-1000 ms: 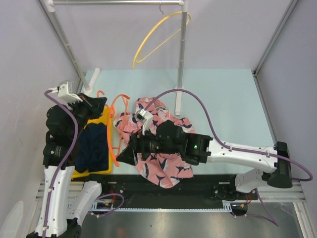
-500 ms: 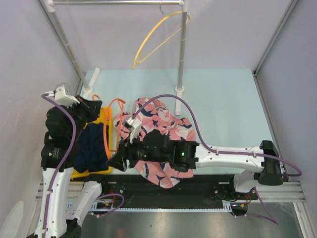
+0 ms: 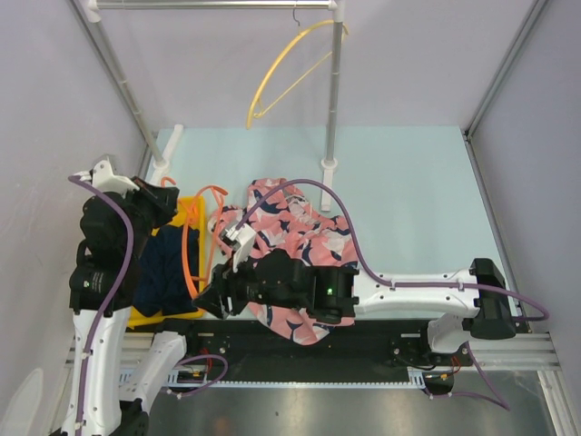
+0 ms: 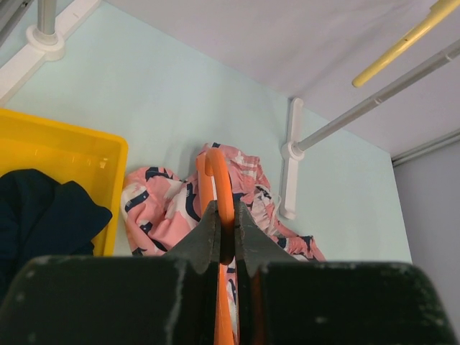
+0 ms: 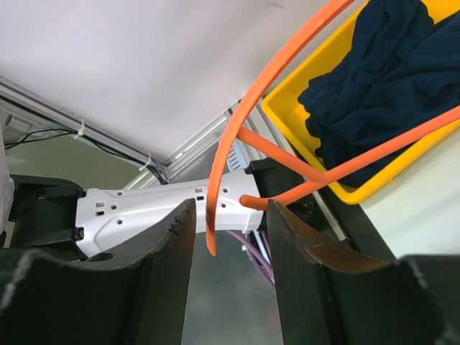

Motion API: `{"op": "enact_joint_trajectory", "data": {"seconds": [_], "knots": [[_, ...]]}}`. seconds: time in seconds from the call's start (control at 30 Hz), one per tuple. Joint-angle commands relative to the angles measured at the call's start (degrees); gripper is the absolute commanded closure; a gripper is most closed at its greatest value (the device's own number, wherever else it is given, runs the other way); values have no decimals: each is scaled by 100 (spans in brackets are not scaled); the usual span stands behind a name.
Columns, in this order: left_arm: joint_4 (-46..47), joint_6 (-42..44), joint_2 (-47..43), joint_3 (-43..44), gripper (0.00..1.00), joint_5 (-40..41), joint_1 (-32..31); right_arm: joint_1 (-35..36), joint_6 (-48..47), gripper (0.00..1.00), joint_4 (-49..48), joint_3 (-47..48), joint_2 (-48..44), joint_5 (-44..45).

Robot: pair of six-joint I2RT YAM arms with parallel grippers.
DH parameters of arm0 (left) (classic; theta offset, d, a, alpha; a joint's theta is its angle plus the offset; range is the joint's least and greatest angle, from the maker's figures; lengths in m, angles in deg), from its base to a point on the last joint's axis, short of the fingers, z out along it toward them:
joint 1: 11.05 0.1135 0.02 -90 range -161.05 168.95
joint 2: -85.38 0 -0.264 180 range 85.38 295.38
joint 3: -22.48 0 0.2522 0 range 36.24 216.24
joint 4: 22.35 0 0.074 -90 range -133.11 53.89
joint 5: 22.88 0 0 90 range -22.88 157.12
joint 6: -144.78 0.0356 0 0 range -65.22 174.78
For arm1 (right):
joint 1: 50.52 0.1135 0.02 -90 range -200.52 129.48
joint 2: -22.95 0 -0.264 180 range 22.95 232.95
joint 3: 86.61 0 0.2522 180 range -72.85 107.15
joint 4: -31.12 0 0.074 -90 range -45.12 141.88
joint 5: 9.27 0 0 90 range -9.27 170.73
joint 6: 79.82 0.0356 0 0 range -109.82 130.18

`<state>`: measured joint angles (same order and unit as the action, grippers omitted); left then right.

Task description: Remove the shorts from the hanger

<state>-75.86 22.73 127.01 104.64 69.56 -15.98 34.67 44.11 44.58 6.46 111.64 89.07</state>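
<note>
My left gripper (image 4: pixel 226 241) is shut on the orange hanger (image 4: pixel 213 180), which it holds up beside the yellow bin (image 3: pixel 145 315). The plain navy shorts (image 3: pixel 165 272) lie in that bin. The salmon-pink printed shorts (image 3: pixel 295 232) lie in a heap on the table, off the hanger. My right gripper (image 5: pixel 231 210) is well above the table at the near left, by the bin's corner. Its jaws stand apart around the hanger's loose lower ends (image 5: pixel 212 241) without touching them.
A yellow hanger (image 3: pixel 290 68) hangs from the rack bar at the back. The rack's upright post (image 3: pixel 332 109) stands behind the pink shorts. Purple walls close in both sides. My right arm (image 3: pixel 408 289) lies across the table's near edge.
My right gripper moved slightly left, staying at the hanger's lower end, and its jaws narrowed. The left arm drew the hanger slightly left.
</note>
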Motion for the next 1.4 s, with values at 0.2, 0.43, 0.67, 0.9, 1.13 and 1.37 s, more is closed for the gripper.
{"op": "enact_joint_trajectory", "data": {"seconds": [0.2, 0.43, 0.67, 0.9, 1.13, 1.37], "knots": [[-201, -188, 83, 376, 100, 328, -26, 200, -475, 38, -129, 278, 44, 554], [-305, -275, 126, 314, 100, 292, -26, 165, -660, 46, -225, 322, 0, 573], [-613, -442, 285, 560, 100, 486, -26, 86, -625, 57, -436, 550, 281, 248], [-499, -372, 197, 499, 100, 398, -26, 68, -817, 100, -550, 718, 483, 212], [-324, -179, 83, 525, 100, 407, -17, 68, -1266, 100, -910, 709, 483, -69], [-130, 68, -172, 437, 77, 274, -26, 130, -1424, 100, -1139, 639, 439, -219]]}}
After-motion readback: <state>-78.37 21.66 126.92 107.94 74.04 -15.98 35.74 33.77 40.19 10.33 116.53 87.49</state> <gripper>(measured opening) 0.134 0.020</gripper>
